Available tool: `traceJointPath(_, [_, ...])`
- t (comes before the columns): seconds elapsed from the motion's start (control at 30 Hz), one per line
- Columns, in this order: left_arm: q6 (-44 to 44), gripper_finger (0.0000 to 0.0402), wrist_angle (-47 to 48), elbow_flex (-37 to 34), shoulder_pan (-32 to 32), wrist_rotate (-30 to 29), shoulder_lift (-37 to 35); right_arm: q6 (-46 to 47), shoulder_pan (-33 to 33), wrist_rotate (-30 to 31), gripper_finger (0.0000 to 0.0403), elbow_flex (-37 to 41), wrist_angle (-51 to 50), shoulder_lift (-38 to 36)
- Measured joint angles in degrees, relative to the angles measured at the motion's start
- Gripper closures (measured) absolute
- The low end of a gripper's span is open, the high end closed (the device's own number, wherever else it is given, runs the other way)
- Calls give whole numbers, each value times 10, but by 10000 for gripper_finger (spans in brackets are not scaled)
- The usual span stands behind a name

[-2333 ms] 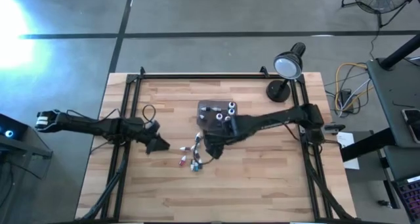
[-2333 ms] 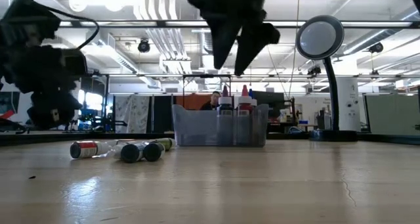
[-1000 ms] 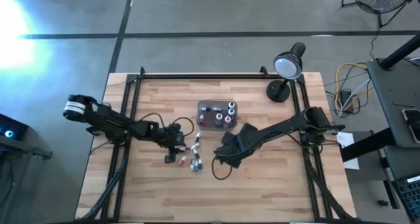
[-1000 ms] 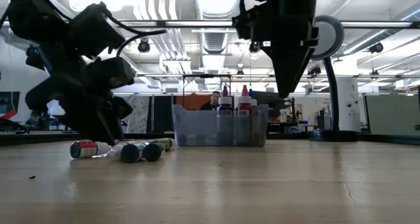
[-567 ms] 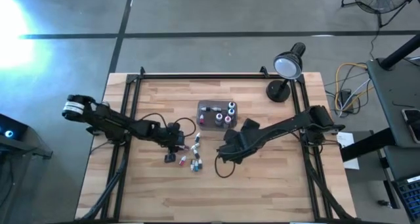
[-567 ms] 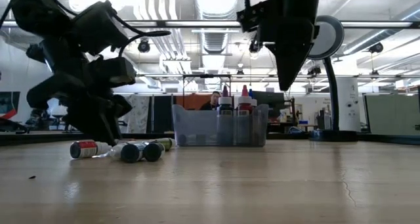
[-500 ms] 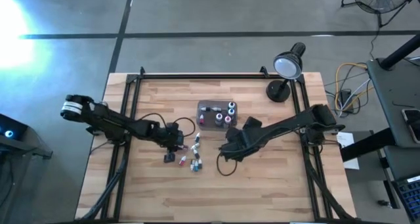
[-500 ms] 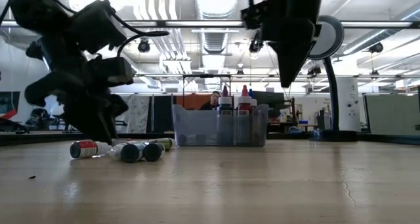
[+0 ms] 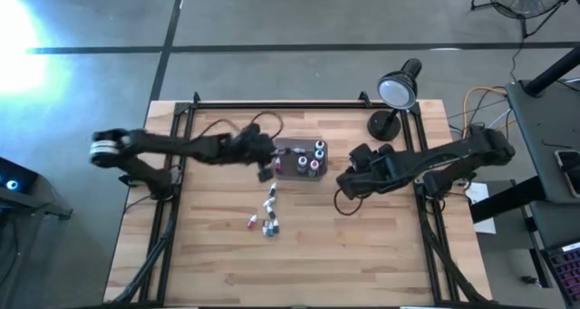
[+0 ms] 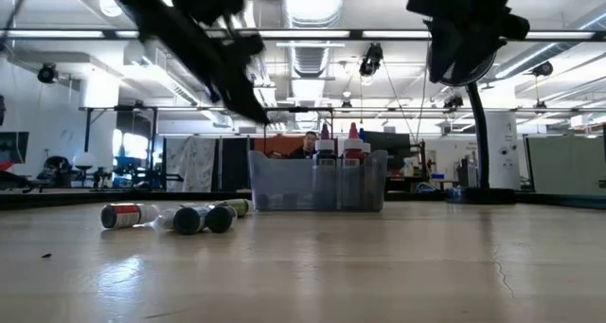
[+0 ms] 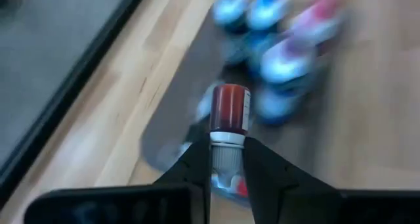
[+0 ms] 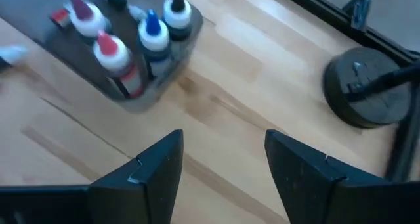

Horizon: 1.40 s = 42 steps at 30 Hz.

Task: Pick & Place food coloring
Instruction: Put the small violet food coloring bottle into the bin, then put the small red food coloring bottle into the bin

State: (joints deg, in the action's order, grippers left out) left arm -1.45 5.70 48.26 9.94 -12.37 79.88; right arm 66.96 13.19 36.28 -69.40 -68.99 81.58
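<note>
Holding one food coloring bottle point(image 11: 229, 112) by its white cap end, my left gripper point(image 11: 226, 159) has both fingers closed on it, the dark red body sticking out ahead; in the high view I see that gripper point(image 9: 265, 164) just off the left end of the clear grey tray point(image 9: 284, 171), over the table point(image 9: 362, 255). Inside the tray I count several upright bottles point(image 9: 314, 157) with white and coloured tips; the right wrist view shows a red-tipped one point(image 12: 107, 46), a blue-tipped one point(image 12: 152, 25) and a dark-tipped one point(image 12: 177, 10) standing close together at one end. Loose bottles point(image 9: 269, 217) lie on their sides on the wood in front of the tray, the nearest close to it; the low view shows them as a short row point(image 10: 176, 215), one with a red body point(image 10: 121, 215). My right gripper point(image 9: 348, 183) hangs to the right of the tray, near it but not touching, its fingers point(image 12: 152, 173) partly open with nothing between them. A black desk lamp point(image 9: 394, 99) stands at the far right corner of the table. In the low view a person point(image 10: 310, 144) shows far behind the tray.
</note>
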Motion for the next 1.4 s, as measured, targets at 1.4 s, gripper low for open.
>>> traceJointPath(1.4, [695,230,244,-1,-194,209,69,-74,-58,-83,195,83,98,18])
